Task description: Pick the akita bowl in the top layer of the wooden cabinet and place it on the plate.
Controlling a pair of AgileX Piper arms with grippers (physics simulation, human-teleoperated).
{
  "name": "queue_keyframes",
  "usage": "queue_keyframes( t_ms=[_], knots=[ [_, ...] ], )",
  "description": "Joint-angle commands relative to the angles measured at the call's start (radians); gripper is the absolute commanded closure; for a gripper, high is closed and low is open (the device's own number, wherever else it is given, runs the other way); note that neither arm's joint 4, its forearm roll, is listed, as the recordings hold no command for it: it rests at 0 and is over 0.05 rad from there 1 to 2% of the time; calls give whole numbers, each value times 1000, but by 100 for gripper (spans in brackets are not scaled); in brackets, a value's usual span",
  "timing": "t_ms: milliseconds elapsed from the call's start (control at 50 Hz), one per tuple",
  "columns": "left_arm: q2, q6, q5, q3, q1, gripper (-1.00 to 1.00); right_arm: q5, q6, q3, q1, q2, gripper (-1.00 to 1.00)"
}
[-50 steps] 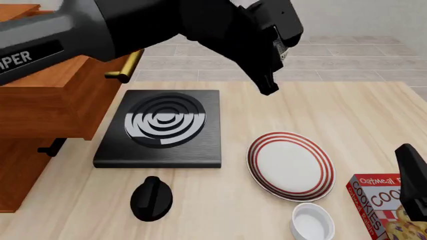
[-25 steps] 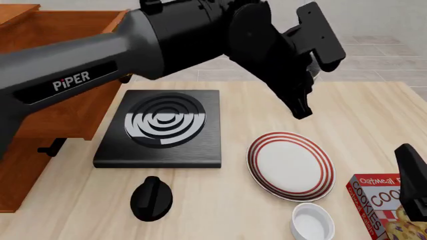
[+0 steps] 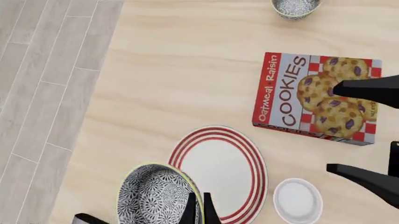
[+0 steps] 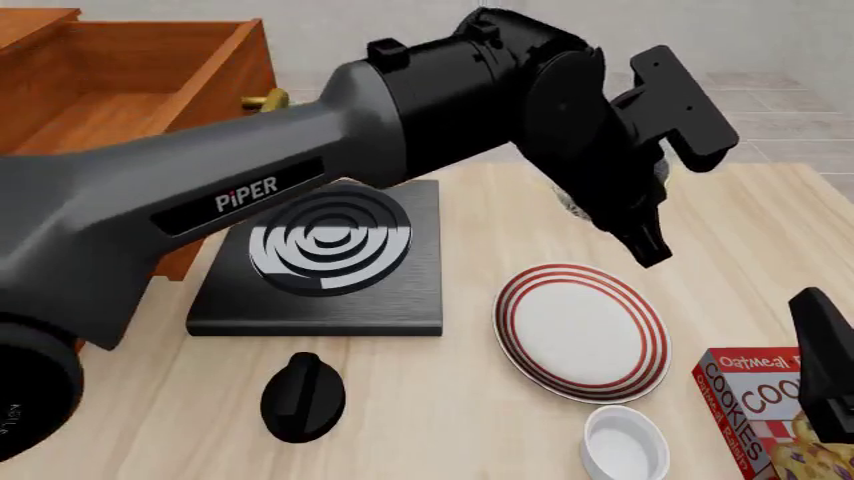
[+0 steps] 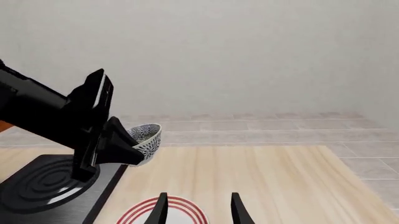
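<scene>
My left gripper is shut on the rim of the akita bowl, a black-and-white patterned bowl held tilted in the air. In the front view the left gripper hangs just past the far edge of the plate, and the arm hides nearly all of the bowl. The right wrist view shows the akita bowl above the table beside the stove. The wooden cabinet stands at the left with its top layer pulled open. My right gripper is open and empty, near the plate.
A black square stove lies between cabinet and plate, with a black knob-shaped object in front of it. A plain white small bowl and a cookies box sit at the near right, by my right gripper.
The left arm has swung right from the cabinet across the stove toward the plate, carrying the bowl, and the open drawer has come into sight. The right arm has stayed still.
</scene>
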Motion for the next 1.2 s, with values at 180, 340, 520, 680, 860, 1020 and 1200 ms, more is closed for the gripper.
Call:
queue_keyframes(
  t_ms=[180, 340, 520, 680, 860, 1020, 1200],
  knots=[
    [78, -75, 3, -61, -29, 100, -2, 8, 3, -4, 0, -100],
    [106, -102, -9, -60, -21, 100, -2, 11, 5, -5, 0, -100],
    [131, -135, -37, -33, -8, 100, -1, 12, 4, -6, 0, -100],
    [155, -148, -51, -19, 12, 100, 0, 13, 4, -7, 0, -100],
    [162, -162, -63, -1, 29, 100, -2, 12, 4, -6, 0, -100],
    [186, -183, -59, -26, 38, 100, -3, 13, 6, -8, 0, -100],
    [199, -230, -74, -14, 25, 100, -4, 14, 8, -8, 0, -100]
  ],
)
